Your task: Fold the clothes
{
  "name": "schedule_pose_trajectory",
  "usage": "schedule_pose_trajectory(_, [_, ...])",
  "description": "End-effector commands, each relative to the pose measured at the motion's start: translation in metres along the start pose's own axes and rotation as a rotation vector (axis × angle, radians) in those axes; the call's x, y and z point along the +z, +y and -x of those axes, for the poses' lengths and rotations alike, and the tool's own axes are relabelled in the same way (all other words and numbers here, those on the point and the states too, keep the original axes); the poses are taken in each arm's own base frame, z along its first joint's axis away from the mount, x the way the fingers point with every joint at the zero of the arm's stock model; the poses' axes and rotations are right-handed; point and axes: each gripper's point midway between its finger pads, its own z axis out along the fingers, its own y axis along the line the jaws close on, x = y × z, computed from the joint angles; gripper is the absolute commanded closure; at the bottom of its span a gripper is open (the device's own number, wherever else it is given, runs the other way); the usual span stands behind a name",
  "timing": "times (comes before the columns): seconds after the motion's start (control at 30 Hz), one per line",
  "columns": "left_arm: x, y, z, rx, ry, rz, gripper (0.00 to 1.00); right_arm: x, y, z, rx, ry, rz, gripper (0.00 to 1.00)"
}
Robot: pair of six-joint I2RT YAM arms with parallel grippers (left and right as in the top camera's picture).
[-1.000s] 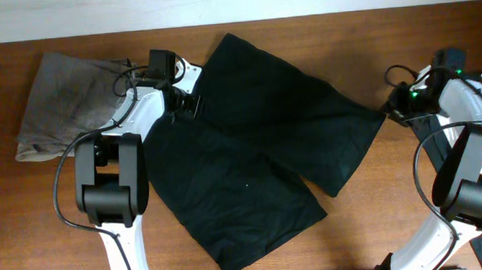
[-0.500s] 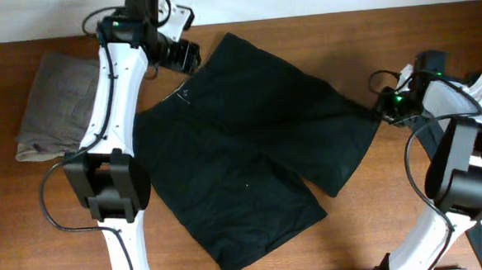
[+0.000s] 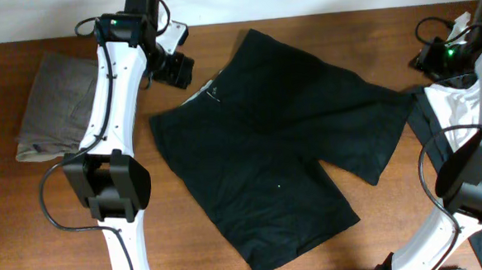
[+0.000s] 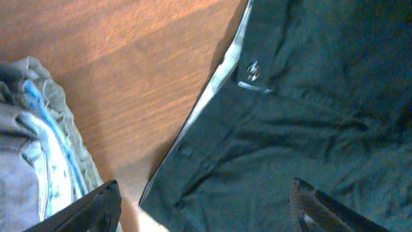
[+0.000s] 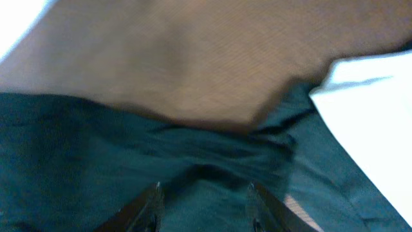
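The black shorts (image 3: 283,149) lie spread flat in the middle of the table, with the white waistband label (image 3: 208,94) at the upper left. My left gripper (image 3: 178,70) hovers at the waistband's upper-left end. In the left wrist view its fingers (image 4: 206,212) are wide open over the waistband (image 4: 309,116). My right gripper (image 3: 430,59) is above the shorts' right leg corner. In the blurred right wrist view its fingers (image 5: 205,206) are apart over the black fabric (image 5: 96,142). The grey garment (image 3: 53,103) lies at the left and also shows in the left wrist view (image 4: 32,148).
The white shirt (image 3: 463,107) lies at the right edge, touching the shorts' leg hem, and shows in the right wrist view (image 5: 367,109). Bare wooden table (image 3: 64,227) surrounds the shorts at the front left and front right.
The shorts have shifted to the right and spread flatter. The right arm swung up and to the right, away from the leg corner. The left gripper has risen up off the waistband.
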Motion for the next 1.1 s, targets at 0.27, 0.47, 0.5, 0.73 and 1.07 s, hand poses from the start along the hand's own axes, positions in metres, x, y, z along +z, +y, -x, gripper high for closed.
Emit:
schedule_pose_trajectory(0.27, [0.099, 0.052, -0.095, -0.204, 0.401, -0.016, 0.19, -0.075, 0.092, -0.049, -0.155, 0.079, 0.203, 0.51])
schedule_pose_trajectory(0.47, [0.104, 0.04, -0.095, -0.217, 0.395, -0.081, 0.73, -0.067, 0.115, -0.063, -0.218, 0.111, 0.191, 0.51])
schedule_pose_trajectory(0.5, [0.104, 0.038, -0.096, -0.216, 0.396, -0.094, 0.76, -0.067, 0.115, -0.064, -0.22, 0.112, 0.192, 0.51])
schedule_pose_trajectory(0.73, [0.079, 0.02, -0.135, -0.243, 0.591, -0.143, 0.99, -0.062, 0.108, -0.064, -0.218, 0.115, 0.15, 0.51])
schedule_pose_trajectory(1.07, [-0.029, 0.054, -0.116, -0.404, 0.343, 0.024, 0.99, 0.05, 0.053, -0.132, -0.148, 0.282, -0.055, 0.55])
